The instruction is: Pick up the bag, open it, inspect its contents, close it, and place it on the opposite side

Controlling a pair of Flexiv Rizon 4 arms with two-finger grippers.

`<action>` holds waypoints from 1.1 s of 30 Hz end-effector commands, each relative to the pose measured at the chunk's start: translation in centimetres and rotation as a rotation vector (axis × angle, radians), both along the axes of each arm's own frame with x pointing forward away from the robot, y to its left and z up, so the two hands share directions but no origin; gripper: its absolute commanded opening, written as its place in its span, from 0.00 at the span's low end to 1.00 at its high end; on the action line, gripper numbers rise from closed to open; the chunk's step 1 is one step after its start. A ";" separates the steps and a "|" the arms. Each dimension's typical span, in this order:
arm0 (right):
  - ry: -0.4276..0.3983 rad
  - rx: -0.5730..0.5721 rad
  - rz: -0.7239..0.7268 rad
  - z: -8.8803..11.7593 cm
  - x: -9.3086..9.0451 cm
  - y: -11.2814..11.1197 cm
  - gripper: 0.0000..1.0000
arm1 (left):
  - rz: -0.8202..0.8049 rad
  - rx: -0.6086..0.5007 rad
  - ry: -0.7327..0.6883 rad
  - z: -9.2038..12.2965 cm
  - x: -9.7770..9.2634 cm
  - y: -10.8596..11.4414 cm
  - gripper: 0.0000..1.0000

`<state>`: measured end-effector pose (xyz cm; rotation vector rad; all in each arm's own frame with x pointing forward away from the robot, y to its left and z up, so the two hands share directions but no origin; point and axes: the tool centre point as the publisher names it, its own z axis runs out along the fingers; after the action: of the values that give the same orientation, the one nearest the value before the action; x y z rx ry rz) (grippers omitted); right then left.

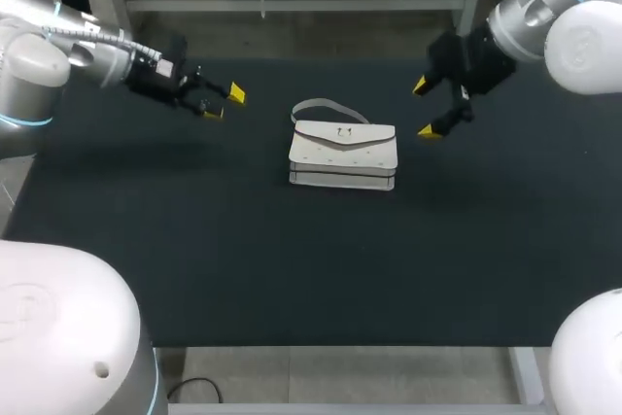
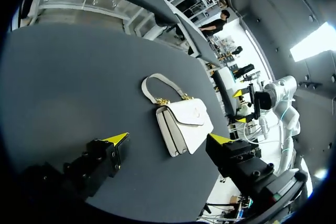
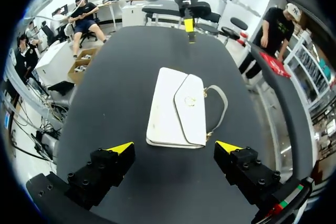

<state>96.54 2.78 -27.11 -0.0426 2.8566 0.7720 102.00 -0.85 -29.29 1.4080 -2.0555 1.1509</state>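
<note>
**Reporter:** Where was the bag when the picture was taken?

**Operator:** The white bag (image 1: 342, 155) lay flat near the middle of the dark desk (image 1: 292, 269). Its flap faced up, and its strap (image 1: 326, 106) was looped on the far side. Nothing touched it.

**Reporter:** And the arms?

**Operator:** The left tool (image 1: 224, 104) hung to the bag's left and the right tool (image 1: 424, 109) to its right, both slightly farther back. Both were released, with yellow tips spread and nothing between them.

**Reporter:** What could have gone wrong from there?

**Operator:** A pinch on the smooth body could probably have slipped, or shoved the bag across the desk. Lifting by the thin strap alone might have let the bag swing and tilt. The clasp (image 1: 343, 131) looked small, so a tip could have missed it and dragged the whole bag instead of raising the flap. With both arms closing on one small thing, the tools also risked striking each other.
</note>
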 end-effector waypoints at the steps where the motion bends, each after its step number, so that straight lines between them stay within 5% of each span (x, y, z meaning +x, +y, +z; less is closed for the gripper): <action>1: -0.097 -0.049 -0.059 0.6 -1.3 0.8 1.00 | -0.082 0.039 -0.002 0.7 0.9 1.1 1.00; 16: -0.258 -0.106 -0.033 0.7 -3.6 3.6 1.00 | -0.308 0.136 -0.316 3.3 0.3 1.5 1.00; 33: -0.267 -0.112 -0.026 0.1 -4.1 4.2 1.00 | -0.343 0.165 -0.323 4.0 0.1 1.3 1.00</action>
<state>92.69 6.96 -26.73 -0.1358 2.7020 0.5605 102.13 0.49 -25.34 0.9241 -2.5440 1.1376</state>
